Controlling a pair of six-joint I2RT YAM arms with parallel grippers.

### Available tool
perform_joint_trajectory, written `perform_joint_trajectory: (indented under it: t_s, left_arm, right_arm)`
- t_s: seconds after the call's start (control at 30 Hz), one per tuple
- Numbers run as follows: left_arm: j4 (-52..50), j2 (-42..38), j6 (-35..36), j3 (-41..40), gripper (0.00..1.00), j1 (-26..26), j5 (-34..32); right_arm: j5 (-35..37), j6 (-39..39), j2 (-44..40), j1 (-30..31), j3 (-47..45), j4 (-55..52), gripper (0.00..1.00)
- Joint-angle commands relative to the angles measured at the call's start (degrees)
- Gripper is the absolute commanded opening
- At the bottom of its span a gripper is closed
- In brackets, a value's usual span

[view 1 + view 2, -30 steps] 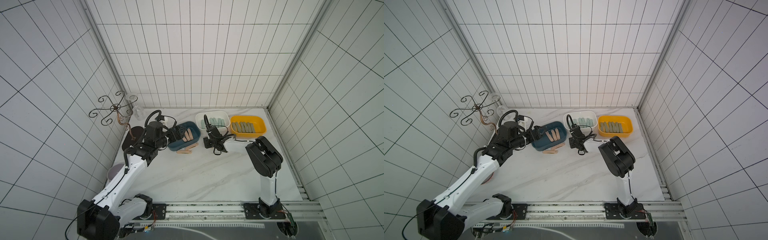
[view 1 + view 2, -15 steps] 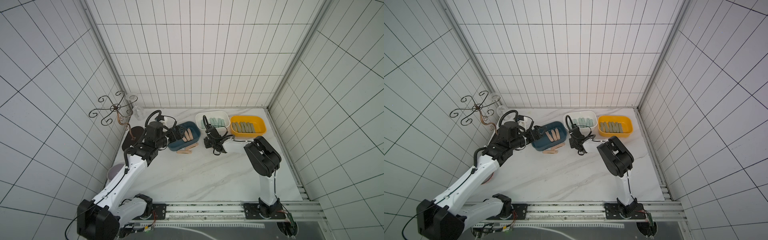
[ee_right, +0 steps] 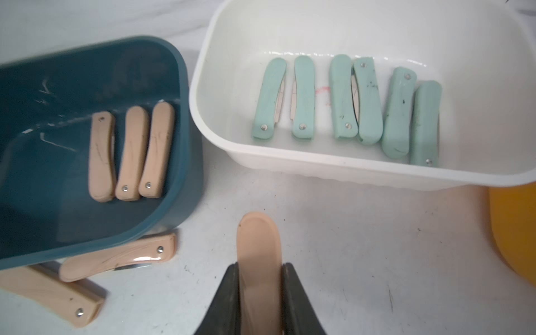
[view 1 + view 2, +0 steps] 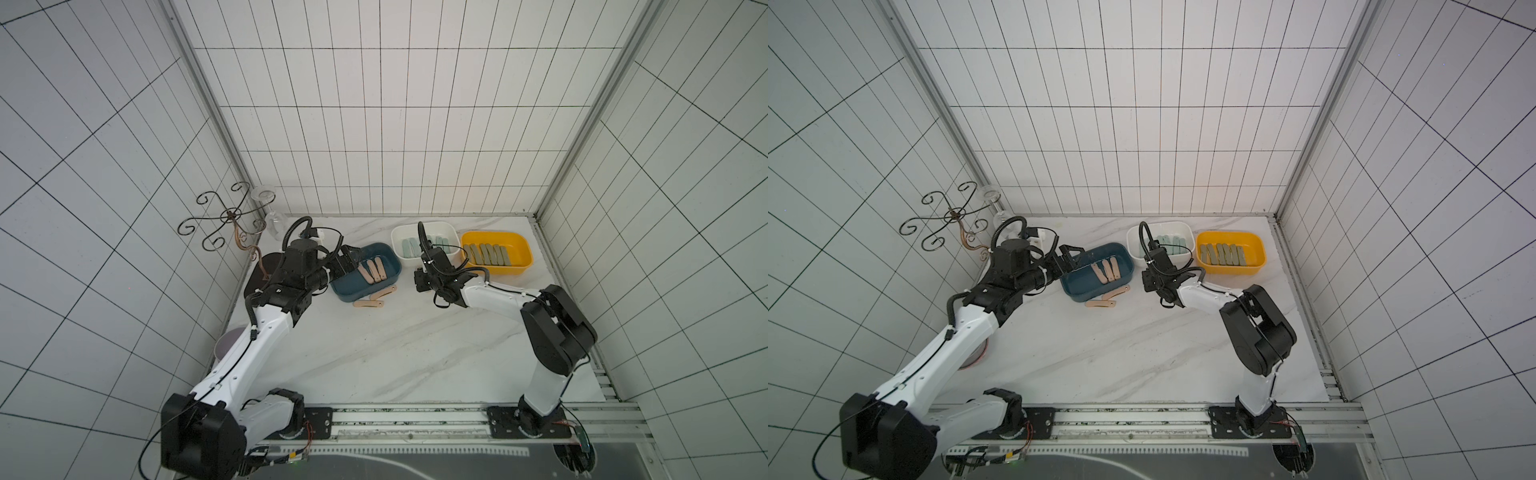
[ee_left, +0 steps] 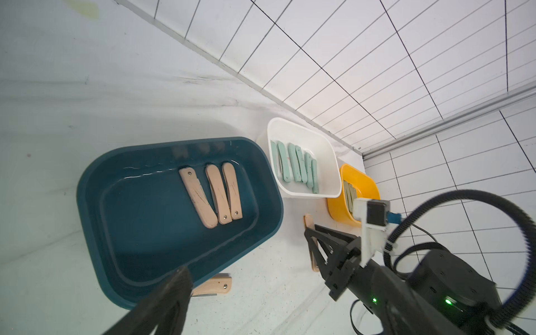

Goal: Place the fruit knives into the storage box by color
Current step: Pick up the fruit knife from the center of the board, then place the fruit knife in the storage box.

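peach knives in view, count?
6 peach knives: three in the blue bin, two on the table beside it, one in the right gripper. More may hide under the bin.

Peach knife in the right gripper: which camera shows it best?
The right wrist view: the peach knife is close, clamped in the right gripper. The left wrist view shows a sliver; the top views hide it.

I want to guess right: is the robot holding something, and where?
The right end effector pinches a peach knife by its long sides near one end.
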Motion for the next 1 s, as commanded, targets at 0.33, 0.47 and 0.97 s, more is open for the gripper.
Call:
perform_joint_trajectory:
  t_s: [0.33,0.47,0.97]
  left_arm:
    - [3.06,3.95,1.24,0.75,0.97,7.18,3.63]
    - [3.21,5.11,1.49,1.47,0.97,8.36,4.18]
    - [3.51,7.32,2.33,2.78,0.97,11.7,5.1]
  right_arm:
    - [-8.97,3.66,-0.95,4.65,11.22,-4.11,0.24]
    - [-10.5,4.66,3.37,7.11,18.08,-4.81,0.24]
    - [-13.95,6.42,22.52,11.35,37.41,0.62,0.26]
